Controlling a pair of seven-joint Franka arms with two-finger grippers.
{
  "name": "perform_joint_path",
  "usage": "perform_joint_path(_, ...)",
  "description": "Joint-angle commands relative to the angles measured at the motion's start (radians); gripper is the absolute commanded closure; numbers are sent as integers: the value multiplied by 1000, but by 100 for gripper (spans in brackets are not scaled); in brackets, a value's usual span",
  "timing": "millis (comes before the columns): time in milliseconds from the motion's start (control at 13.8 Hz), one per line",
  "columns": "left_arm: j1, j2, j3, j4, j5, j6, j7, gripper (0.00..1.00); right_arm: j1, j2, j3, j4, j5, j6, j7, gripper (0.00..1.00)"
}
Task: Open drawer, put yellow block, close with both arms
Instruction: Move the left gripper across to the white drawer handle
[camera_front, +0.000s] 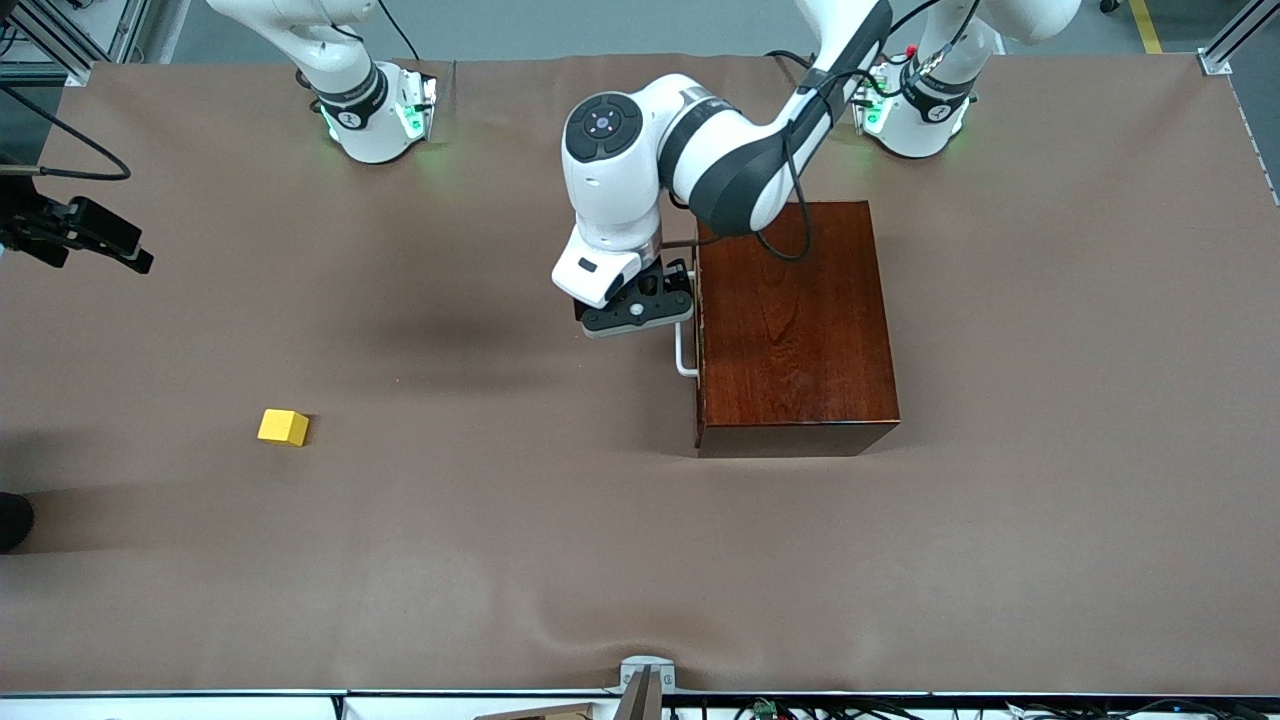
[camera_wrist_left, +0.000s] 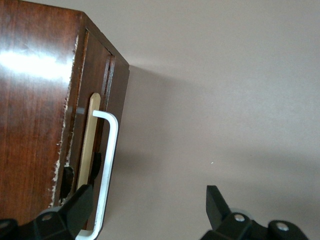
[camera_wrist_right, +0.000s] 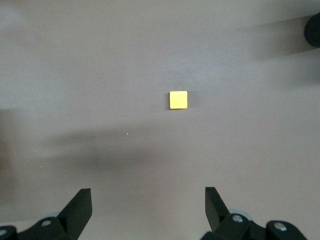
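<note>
The dark reddish-brown box (camera_front: 795, 325) stands mid-table. Its drawer faces the right arm's end and looks shut, with only a pale slit (camera_wrist_left: 90, 140) showing at its front. My left gripper (camera_front: 640, 305) is open at the white bar handle (camera_front: 684, 352). In the left wrist view the handle (camera_wrist_left: 111, 150) lies between the fingers of the left gripper (camera_wrist_left: 149, 207), close against one finger (camera_wrist_left: 80, 205). The yellow block (camera_front: 284, 427) lies on the cloth toward the right arm's end. My right gripper (camera_wrist_right: 148, 207) is open and empty, high over the table, with the block (camera_wrist_right: 178, 99) below it.
Brown cloth (camera_front: 600, 540) covers the table. A black device with a cable (camera_front: 80, 232) juts in at the right arm's end. A dark round object (camera_front: 12, 520) sits at that edge, nearer the front camera.
</note>
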Motion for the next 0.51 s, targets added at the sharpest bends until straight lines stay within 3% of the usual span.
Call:
perform_joint_path(0, -8, 34, 9, 36, 20, -41, 26, 0, 3, -3, 1, 9, -7, -9, -10, 0)
perform_joint_path(434, -7, 88, 9, 36, 17, -58, 102, 0, 3, -4, 1, 9, -8, -6, -10, 0)
